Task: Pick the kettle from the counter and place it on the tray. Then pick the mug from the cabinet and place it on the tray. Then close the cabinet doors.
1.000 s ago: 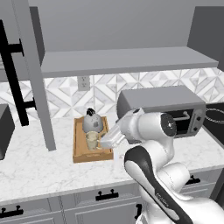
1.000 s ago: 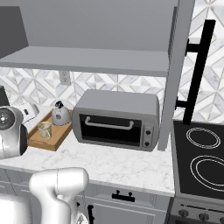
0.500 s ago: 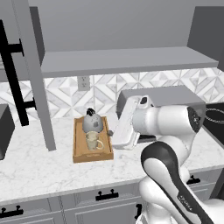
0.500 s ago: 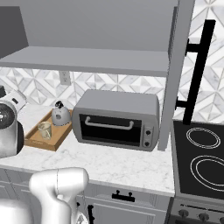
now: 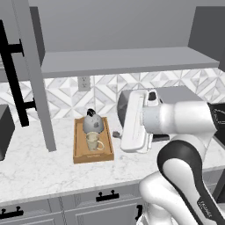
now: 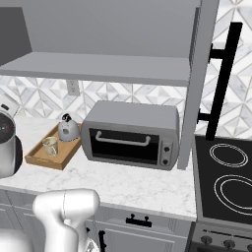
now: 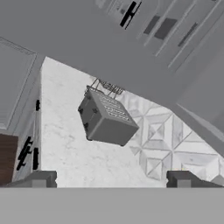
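Note:
The speckled kettle (image 5: 93, 123) and the cream mug (image 5: 92, 142) both stand in the wooden tray (image 5: 79, 151) on the marble counter (image 5: 39, 171); the right base view shows the kettle (image 6: 68, 129), mug (image 6: 49, 146) and tray (image 6: 42, 158) too. My gripper (image 5: 117, 126) hangs to the right of the tray, above the counter and apart from both. It is open and holds nothing. Its fingertips (image 7: 40, 179) stand wide in the hand view. The cabinet doors (image 5: 36, 74) (image 6: 197, 83) stand swung open beside the bare grey shelf (image 5: 123, 60).
A toaster oven (image 6: 130, 135) sits right of the tray, partly behind my arm in the left base view. A stove top (image 6: 224, 182) lies at the far right. A dark box-shaped appliance (image 7: 107, 118) rests on the counter's left end. Grey drawers (image 5: 66, 206) run below.
My hand has drawn back from over the mug in the tray, moved right and up, and turned. Kettle and mug have stayed put in the tray.

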{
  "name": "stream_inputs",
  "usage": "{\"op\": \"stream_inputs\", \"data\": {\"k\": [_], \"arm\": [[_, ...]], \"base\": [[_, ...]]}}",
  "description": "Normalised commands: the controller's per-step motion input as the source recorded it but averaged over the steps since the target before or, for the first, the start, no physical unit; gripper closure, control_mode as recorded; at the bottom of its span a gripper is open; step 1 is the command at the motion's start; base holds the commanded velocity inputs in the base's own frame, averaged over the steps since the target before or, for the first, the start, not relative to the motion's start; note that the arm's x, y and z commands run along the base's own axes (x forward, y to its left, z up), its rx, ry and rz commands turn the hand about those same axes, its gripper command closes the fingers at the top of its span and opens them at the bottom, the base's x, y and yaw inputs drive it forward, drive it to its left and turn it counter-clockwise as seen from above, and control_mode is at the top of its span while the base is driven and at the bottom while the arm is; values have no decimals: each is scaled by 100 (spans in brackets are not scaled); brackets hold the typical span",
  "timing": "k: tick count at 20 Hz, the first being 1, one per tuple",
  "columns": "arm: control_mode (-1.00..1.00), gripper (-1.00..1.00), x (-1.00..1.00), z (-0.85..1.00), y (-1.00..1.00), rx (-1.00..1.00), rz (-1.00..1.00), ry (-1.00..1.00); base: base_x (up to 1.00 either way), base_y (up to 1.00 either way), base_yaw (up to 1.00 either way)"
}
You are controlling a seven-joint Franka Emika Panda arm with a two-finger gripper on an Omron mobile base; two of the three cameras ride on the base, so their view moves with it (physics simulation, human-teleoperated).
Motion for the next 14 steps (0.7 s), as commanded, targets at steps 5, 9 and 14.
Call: {"op": "stream_inputs", "data": {"k": [5,9,14], "arm": [[-100,-100,-33,34,10,-7,19,-20],[-100,-100,-30,31,11,-10,21,-22],[-100,-100,-27,16,15,-10,22,-19]], "base": [[0,0,0],[0,0,0],[0,0,0]]}}
